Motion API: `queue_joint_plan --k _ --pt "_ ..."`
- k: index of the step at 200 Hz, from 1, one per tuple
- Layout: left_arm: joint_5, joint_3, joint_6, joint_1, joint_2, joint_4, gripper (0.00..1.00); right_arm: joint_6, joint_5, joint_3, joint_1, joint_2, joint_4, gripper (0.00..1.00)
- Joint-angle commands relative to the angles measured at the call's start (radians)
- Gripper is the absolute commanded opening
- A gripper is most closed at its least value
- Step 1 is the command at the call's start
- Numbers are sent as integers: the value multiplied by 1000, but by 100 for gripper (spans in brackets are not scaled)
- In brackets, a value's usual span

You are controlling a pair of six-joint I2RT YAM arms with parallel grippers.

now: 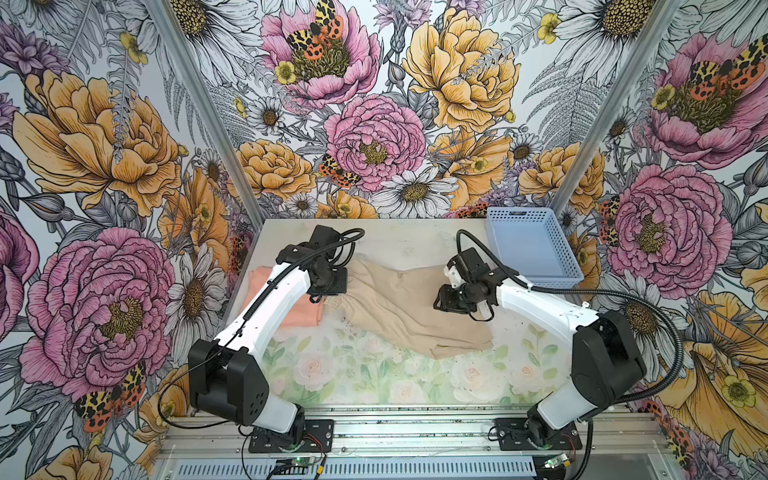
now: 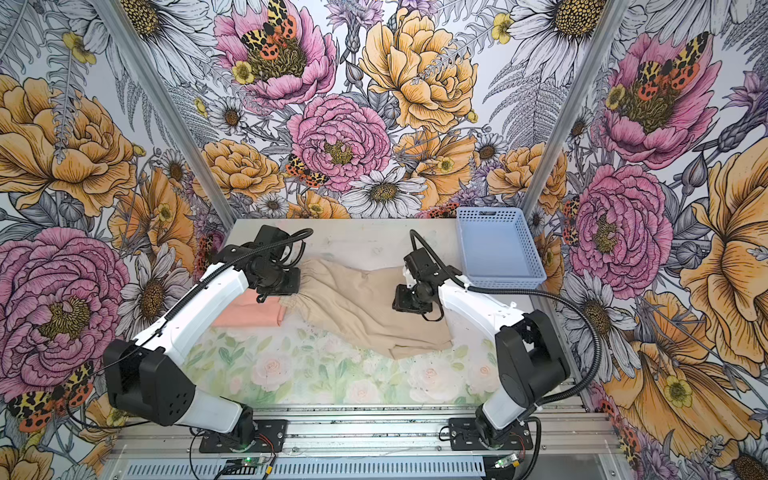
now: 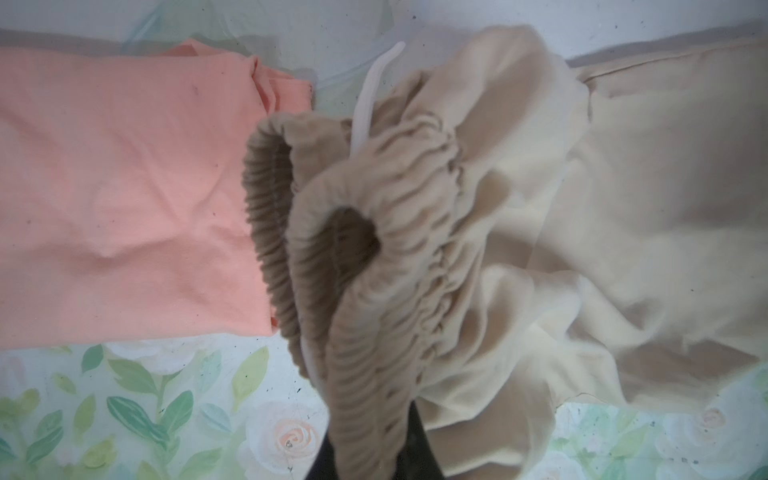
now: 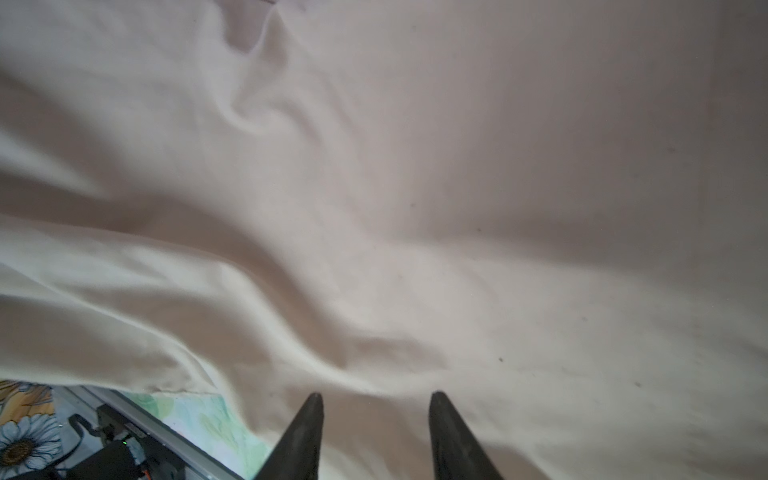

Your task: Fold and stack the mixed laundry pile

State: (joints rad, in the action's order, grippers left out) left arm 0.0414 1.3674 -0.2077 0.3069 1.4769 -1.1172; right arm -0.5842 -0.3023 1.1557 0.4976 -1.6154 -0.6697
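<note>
In both top views we look steeply down from high over the front edge, taking in the whole table (image 1: 415, 245). Our left wrist camera faces down, close on the beige garment (image 3: 623, 208) and salmon T-shirt (image 3: 124, 187); our right wrist camera sits even closer over that beige cloth, which all views share.
</note>
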Motion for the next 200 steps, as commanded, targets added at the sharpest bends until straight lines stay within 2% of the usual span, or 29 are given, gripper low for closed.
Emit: queue_joint_plan --k 1,51,104,119,137,173,200 --pt "28 62 34 19 -10 -90 0 -81 -84 50 46 -83 181 38" --pt "40 160 41 36 -3 -154 0 -198 -188 134 187 -277 360 18" --pt "26 226 21 64 16 -195 0 -284 -233 308 319 -493 469 16" --pt "16 227 -2 79 15 -199 0 -290 -234 327 319 -513 472 16" --pt "-4 226 -48 107 17 -196 0 -282 -225 281 301 -462 461 18" --pt "-7 247 -121 190 54 -195 0 -173 -187 115 166 -250 283 25" --pt "-5 273 -176 249 98 -192 0 -97 -183 -43 65 -93 189 26"
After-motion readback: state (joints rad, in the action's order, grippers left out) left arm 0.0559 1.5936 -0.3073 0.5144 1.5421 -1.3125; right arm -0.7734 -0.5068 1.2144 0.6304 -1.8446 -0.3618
